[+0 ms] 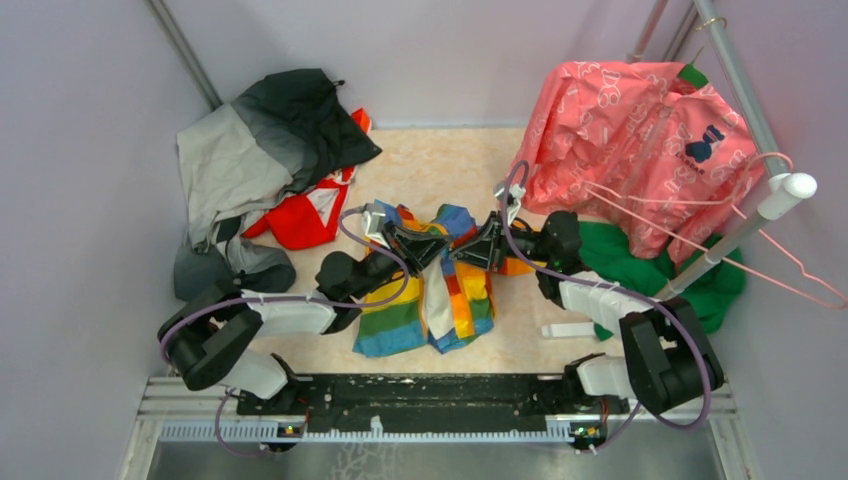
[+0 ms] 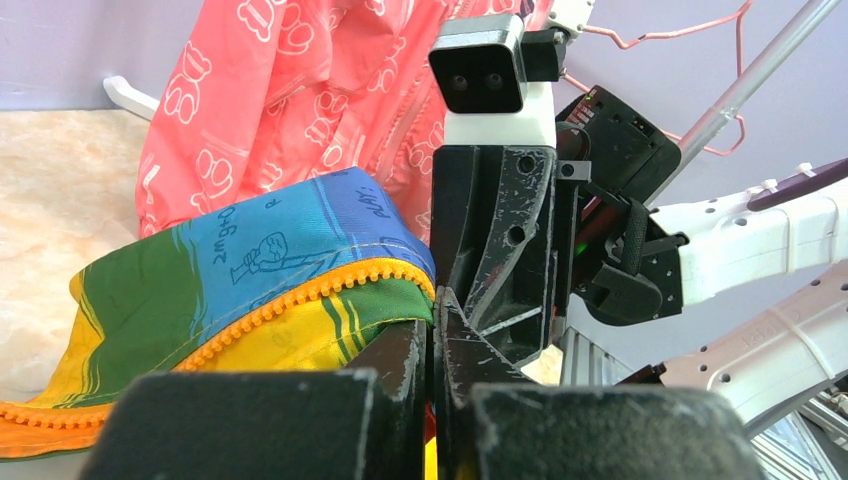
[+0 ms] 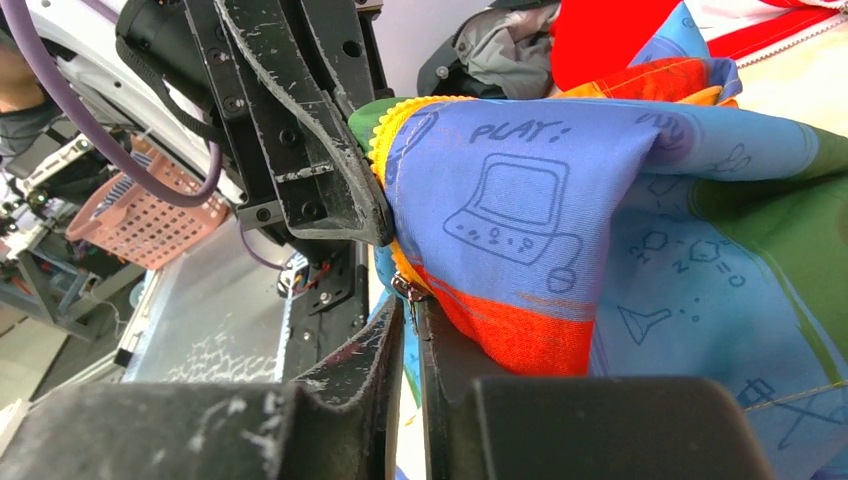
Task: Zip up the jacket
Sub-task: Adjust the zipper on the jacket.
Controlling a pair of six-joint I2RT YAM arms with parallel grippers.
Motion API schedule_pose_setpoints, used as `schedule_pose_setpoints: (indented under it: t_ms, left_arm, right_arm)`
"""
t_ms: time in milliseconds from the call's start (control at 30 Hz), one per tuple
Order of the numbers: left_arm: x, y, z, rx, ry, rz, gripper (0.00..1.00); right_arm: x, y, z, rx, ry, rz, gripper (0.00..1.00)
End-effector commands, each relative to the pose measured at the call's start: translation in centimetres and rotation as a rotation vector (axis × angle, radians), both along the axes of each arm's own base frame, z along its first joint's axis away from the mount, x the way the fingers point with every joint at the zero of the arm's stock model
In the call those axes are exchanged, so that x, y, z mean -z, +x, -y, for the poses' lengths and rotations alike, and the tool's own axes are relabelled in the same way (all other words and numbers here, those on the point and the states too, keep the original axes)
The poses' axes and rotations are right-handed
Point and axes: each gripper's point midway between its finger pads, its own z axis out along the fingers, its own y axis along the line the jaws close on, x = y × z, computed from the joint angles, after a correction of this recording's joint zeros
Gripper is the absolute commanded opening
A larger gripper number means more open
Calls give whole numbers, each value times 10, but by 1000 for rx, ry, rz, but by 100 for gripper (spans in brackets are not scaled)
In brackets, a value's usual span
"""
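The rainbow-striped jacket (image 1: 440, 295) lies in the middle of the table, its upper end lifted between both grippers. My left gripper (image 1: 432, 243) is shut on the jacket's edge beside the orange zipper teeth (image 2: 300, 295); its fingertips (image 2: 415, 335) pinch the fabric. My right gripper (image 1: 466, 250) faces it from the right, almost touching it. In the right wrist view, the right gripper (image 3: 410, 300) is shut on the small metal zipper pull (image 3: 405, 288) at the edge of the blue and red fabric (image 3: 520, 230). The lower zipper is in view along the open front.
A grey-and-black jacket (image 1: 260, 150) and a red garment (image 1: 305, 215) lie at the back left. A pink patterned garment (image 1: 640, 140) hangs over a rack pole (image 1: 740, 90) at the back right, with a green garment (image 1: 650, 270) and a pink hanger (image 1: 790, 275) below.
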Motion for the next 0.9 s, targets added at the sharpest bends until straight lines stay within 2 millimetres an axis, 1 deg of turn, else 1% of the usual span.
schedule_pose_setpoints:
  t_ms: [0,67,100,233,367,533,700,867]
  left_arm:
    - [-37,-2,-5,-1,-115,71,0]
    - [-35,-1,-5,-8,-112,67,0]
    - [-36,-1,-6,-13,-113,69,0]
    - [-35,4,-10,-55,-98,100,0]
    - [-37,10,-18,-127,-56,211,0]
    - [-33,18,-20,-176,15,320,0]
    - [-37,28,-27,-206,19,361,0]
    - [-47,27,-26,-180,-9,408,0]
  right_arm:
    - [-16,0,-2,-3,30,60,7]
    - [-14,2,-3,2,18,53,1]
    - [-14,2,-3,0,17,51,0]
    - [-11,2,-3,-11,6,33,0]
    - [-10,-2,-4,-34,4,17,0]
    - [-8,-7,-4,-68,0,10,0]
    - [9,-2,-7,-75,-75,-2,0]
    - [25,-5,-17,-110,-138,-8,0]
